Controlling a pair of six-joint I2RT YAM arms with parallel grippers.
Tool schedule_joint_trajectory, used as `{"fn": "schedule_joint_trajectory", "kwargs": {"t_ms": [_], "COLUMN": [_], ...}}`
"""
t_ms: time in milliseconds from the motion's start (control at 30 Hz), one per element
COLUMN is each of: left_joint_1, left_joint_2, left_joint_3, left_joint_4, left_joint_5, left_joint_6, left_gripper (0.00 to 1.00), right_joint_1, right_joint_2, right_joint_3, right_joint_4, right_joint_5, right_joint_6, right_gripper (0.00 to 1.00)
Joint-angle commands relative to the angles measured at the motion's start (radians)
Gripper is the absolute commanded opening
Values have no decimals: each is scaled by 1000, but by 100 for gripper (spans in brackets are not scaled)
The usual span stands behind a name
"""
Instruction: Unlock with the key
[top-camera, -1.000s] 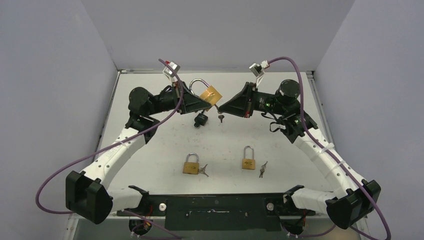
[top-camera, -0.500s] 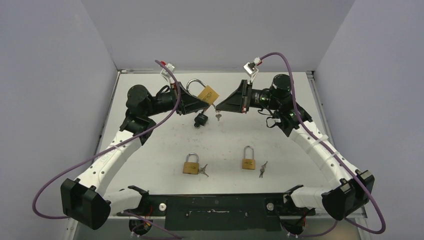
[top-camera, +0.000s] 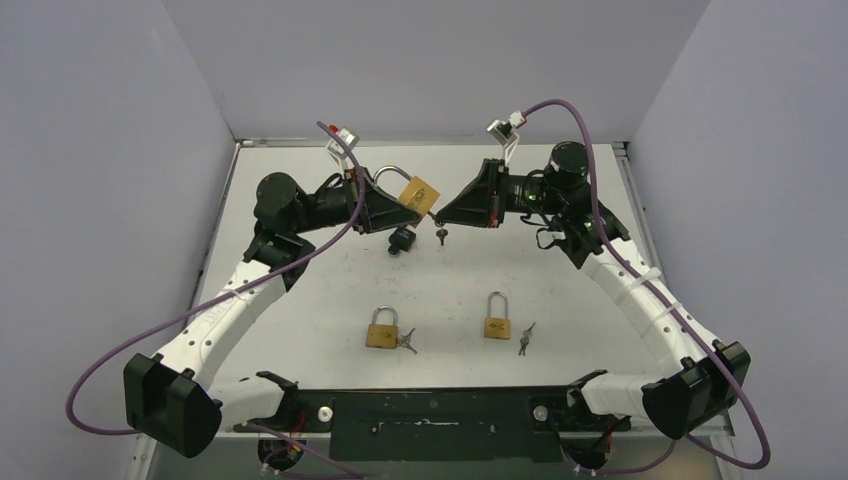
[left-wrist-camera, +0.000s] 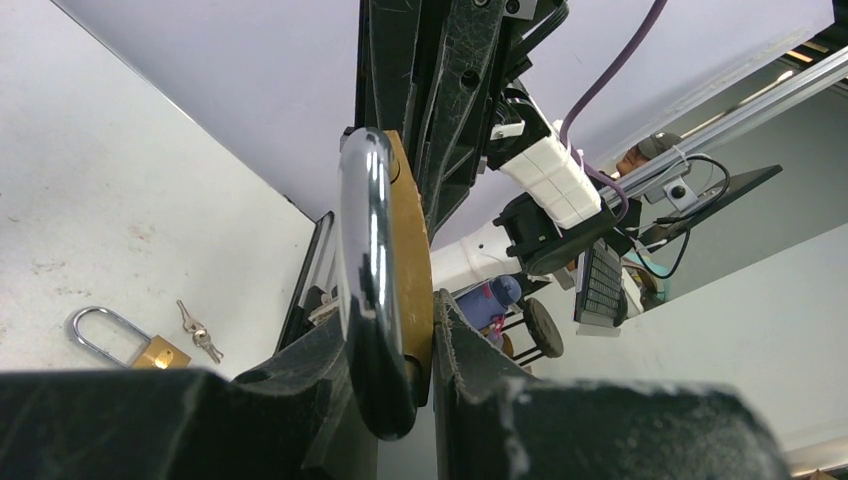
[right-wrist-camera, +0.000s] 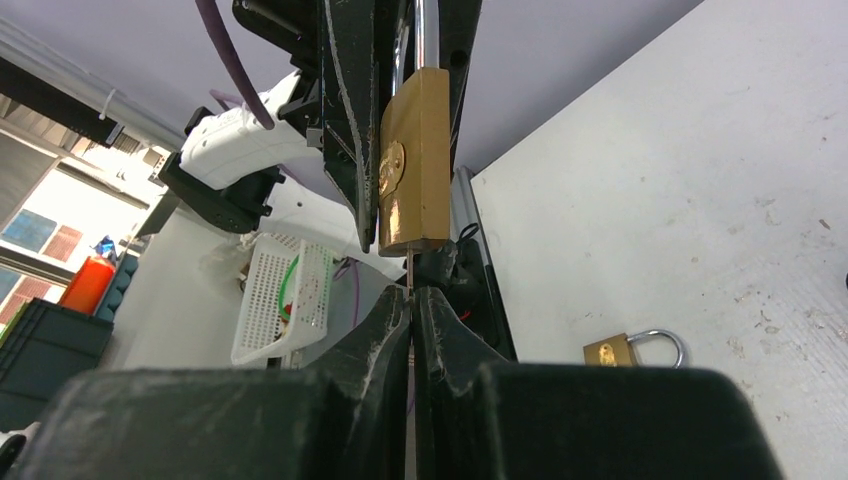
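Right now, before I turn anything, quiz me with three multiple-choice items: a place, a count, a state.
1. Where is the raised padlock? A in the left fingers; B in a tray; C on a hook.
2. How many padlocks show? A two; B three; C five.
3. The right fingers are: A wide open; B empty; C shut on the key.
Answers: A, the fingers clamp its body; B, one raised, two more padlocks on the table; C, they pinch the key under the padlock.
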Motion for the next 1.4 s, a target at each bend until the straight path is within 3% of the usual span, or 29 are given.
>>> {"fn": "schedule_joint_trajectory", "kwargs": {"t_ms": [0, 200, 400, 500, 667, 800, 1000, 1233, 1300, 1367], "left_joint_1": [-68, -71, -71, -65, -59, -58, -57, -57, -57, -57], "left_joint_2": [-60, -71, -71, -79, -98, -82, -82, -91, -90, -90], "left_joint_3": [58, 67, 56, 51, 28, 7, -5, -19, -19, -19], "left_joint_4": [113, -4, 32, 49, 132, 182, 195, 200, 199, 199], "left_joint_5": [174, 125, 106, -10, -159, -133, -109, -122, -128, -133], "left_joint_6": [-17, 97, 79, 63, 52, 18, 19, 13, 13, 13], "left_gripper": [0, 0, 0, 0, 0, 0, 0, 0, 0, 0], "right_joint_1": [-10, 110, 117, 99, 57, 45, 44, 56, 62, 69], "right_joint_2": [60, 70, 29, -13, -154, -226, -247, -209, -208, -209], "right_joint_3": [61, 86, 17, -57, -248, -325, -358, -345, -343, -344], "right_joint_4": [39, 18, 113, 171, 322, 398, 501, 545, 555, 568], "right_joint_5": [149, 355, 434, 424, 432, 428, 436, 386, 374, 367], "right_joint_6": [-53, 30, 85, 110, 179, 218, 276, 305, 306, 306], "right_gripper": [0, 0, 1, 17, 59, 68, 68, 40, 39, 45]}}
